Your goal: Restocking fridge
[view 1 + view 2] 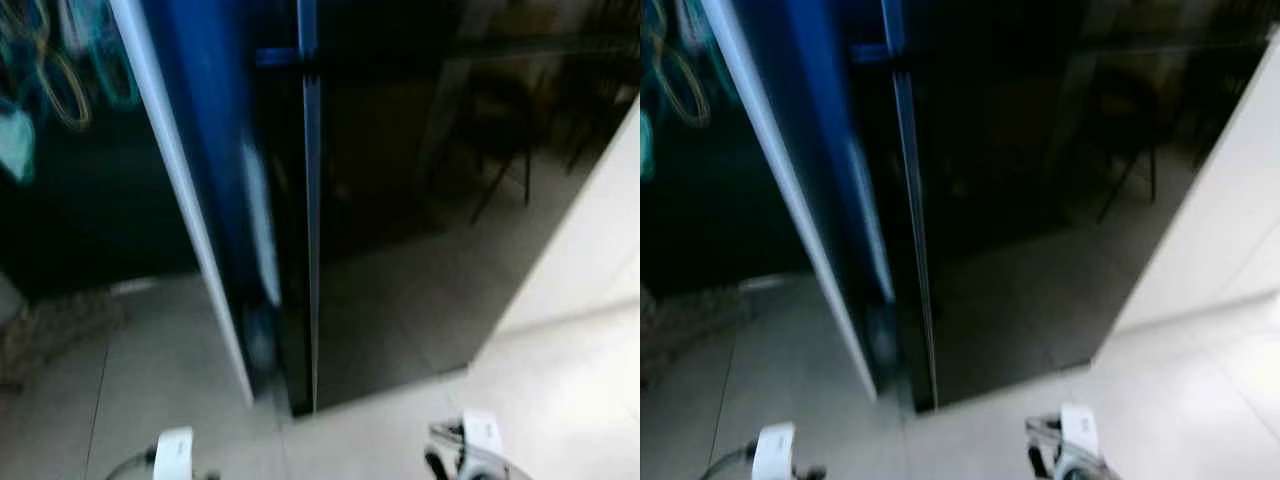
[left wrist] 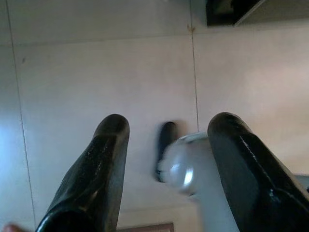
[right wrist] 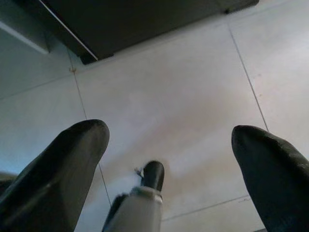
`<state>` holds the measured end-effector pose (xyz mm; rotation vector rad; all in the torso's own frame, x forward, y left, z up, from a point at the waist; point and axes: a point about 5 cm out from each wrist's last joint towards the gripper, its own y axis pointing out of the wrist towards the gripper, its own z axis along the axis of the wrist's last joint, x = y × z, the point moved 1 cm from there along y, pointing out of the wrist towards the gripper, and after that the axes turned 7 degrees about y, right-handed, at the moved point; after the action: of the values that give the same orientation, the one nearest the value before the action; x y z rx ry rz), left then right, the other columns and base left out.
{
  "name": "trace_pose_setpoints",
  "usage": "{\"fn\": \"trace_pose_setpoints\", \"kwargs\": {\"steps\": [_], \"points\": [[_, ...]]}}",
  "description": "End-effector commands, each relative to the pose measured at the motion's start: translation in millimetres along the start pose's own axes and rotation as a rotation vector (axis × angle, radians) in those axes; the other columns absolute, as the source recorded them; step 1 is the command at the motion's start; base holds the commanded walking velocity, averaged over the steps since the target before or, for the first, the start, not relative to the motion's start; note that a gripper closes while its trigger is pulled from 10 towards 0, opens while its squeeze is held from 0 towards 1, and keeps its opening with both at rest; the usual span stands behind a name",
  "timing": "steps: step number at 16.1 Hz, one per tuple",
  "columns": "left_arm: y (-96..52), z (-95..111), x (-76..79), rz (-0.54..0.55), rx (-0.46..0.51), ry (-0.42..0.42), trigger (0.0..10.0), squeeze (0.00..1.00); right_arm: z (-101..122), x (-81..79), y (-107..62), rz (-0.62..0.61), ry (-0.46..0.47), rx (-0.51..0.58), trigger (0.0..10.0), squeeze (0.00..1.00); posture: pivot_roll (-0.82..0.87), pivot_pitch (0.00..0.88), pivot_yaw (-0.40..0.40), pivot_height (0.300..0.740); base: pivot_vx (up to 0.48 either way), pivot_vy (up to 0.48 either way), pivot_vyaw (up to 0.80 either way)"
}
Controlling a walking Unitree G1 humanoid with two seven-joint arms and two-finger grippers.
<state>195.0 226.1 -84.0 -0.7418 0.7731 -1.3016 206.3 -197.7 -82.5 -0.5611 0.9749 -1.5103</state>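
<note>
both grippers (image 2: 166, 140) (image 3: 169, 140) spread over tile floor (image 1: 150, 370); fridge (image 1: 400, 200) edge ahead, blurry.

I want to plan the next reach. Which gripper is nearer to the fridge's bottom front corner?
Right, slightly. The fridge corner sits between both arms; the right gripper hangs over tile beside its base, and the left gripper hangs slightly farther off. Both are open.

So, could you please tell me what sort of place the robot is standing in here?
Probably a home kitchen, though the head views are blurred. A tall glossy black fridge stands with its door shut, on a pale tiled floor, with a white counter or cabinet beside it.
</note>
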Motion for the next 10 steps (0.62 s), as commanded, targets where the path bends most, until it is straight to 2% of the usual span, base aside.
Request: {"fn": "trace_pose_setpoints", "kwargs": {"steps": [1, 10], "points": [[-0.7, -1.1, -7.2, 0.016, -0.008, -0.003, 10.0, 0.00, 3.1, -6.6, 1.4, 0.014, 0.001, 0.010, 10.0, 0.00, 0.06, 0.000, -0.060, 0.740, 0.000, 0.480, 0.00], [-0.9, -2.0, -7.4, 0.015, -0.009, -0.002, 10.0, 0.00, 2.4, -6.8, 1.3, 0.019, -0.001, 0.014, 10.0, 0.00, 0.08, 0.000, -0.049, 0.740, 0.000, 0.480, 0.00]]}}
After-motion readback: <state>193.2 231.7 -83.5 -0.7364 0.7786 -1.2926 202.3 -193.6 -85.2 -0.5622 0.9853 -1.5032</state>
